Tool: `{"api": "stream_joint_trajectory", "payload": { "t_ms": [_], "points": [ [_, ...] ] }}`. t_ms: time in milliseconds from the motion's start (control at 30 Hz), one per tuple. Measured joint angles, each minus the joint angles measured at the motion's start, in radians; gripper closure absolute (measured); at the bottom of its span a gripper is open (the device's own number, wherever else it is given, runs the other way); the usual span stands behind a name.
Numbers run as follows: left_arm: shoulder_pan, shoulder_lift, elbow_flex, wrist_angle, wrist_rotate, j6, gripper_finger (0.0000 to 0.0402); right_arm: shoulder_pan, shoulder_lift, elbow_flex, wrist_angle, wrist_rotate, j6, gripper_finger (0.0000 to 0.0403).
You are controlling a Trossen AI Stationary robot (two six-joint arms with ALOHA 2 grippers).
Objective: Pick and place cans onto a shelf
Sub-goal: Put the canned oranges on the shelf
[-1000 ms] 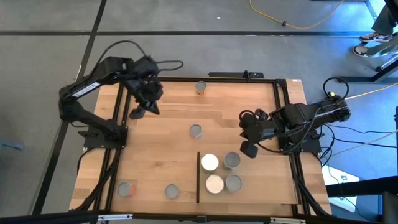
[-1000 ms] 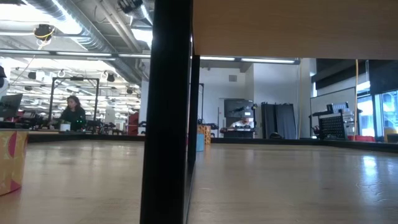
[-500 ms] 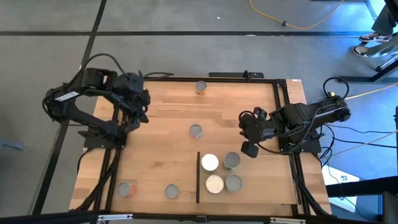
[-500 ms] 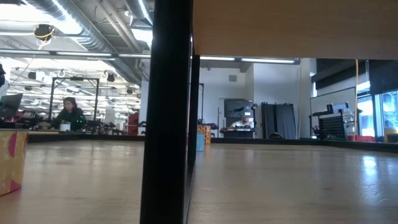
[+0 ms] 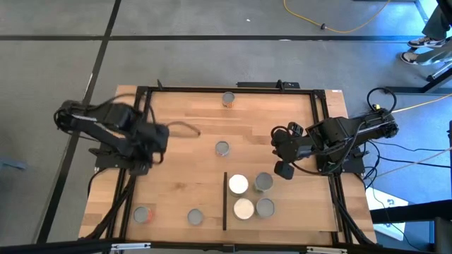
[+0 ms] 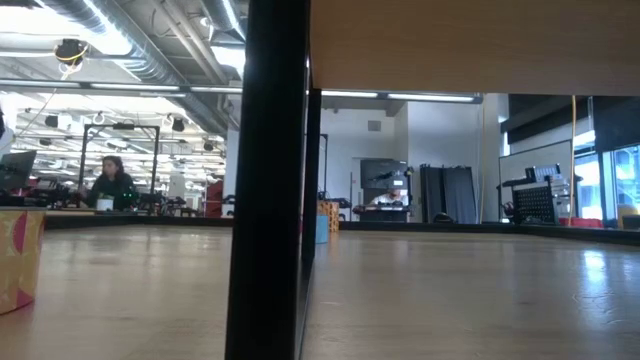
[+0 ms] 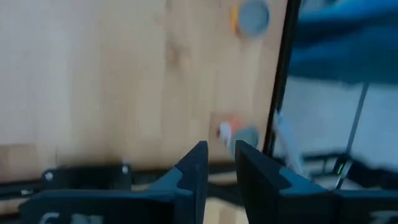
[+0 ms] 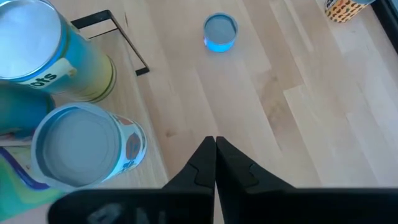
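Four cans sit clustered on the shelf, lower centre of the high view. The right gripper, fingers pressed together, hovers just above-right of them; the left gripper, slightly parted and empty, sits far left.

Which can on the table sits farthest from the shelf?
The can at the table's far edge, alone by the black frame. The other loose cans lie nearer the shelf.

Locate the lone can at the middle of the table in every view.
High view: the can at the centre of the table, just beyond the end of the dark strip.
Low view: cannot tell.
Left wrist view: not in it.
Right wrist view: the can past the strip's end.
Shared landmark: the dark strip.
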State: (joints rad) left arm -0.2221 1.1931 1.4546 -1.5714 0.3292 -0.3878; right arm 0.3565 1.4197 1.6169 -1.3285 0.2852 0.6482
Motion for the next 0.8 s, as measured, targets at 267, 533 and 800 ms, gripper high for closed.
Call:
{"api": "stream_joint_trajectory", "payload": {
  "t_ms": [267,533,800],
  "points": [
    [-0.228,-0.018,-0.217,0.085,-0.006,-0.075,0.0331,0.000,0.000,0.000,0.000,-0.018,-0.003,0.0397],
    [-0.433,-0.018,-0.375,0.380,-0.029,-0.128,0.0342,0.000,0.000,0.000,0.000,-0.019,-0.003,0.0397],
    [-0.598,-0.018,-0.481,0.547,-0.129,-0.308,0.0348,0.000,0.000,0.000,0.001,-0.018,-0.001,0.0397]
  ]
}}
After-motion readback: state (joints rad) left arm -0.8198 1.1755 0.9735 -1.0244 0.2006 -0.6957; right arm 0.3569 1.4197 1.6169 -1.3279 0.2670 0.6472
